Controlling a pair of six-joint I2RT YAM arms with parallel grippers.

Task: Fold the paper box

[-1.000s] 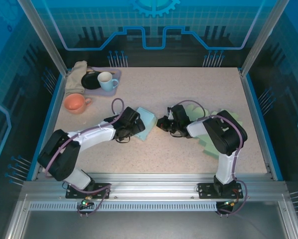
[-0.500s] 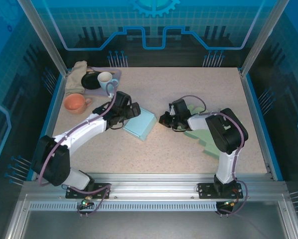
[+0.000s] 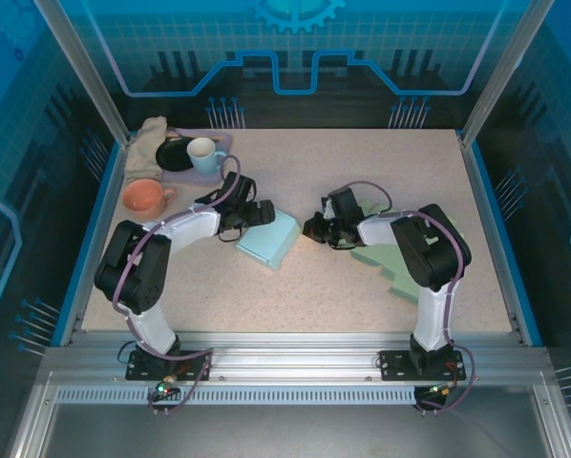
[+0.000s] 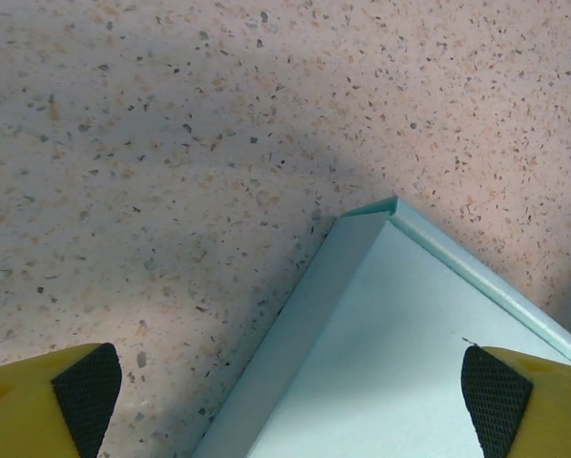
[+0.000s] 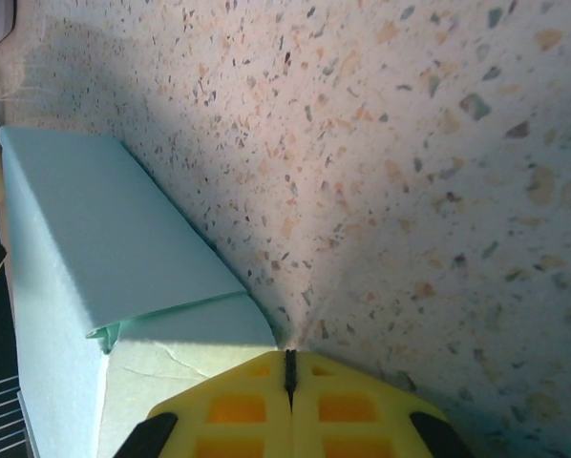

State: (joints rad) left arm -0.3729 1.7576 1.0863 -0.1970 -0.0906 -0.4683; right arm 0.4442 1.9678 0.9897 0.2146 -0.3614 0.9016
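My left gripper (image 4: 290,393) stood spread wide over a corner of the pale blue paper box (image 4: 410,329); my right gripper (image 5: 288,374), pressed together on nothing, sat just beside it.

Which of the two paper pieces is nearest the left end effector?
The light blue box, just off the open left end effector; the green piece lies farther right, beside the right arm.
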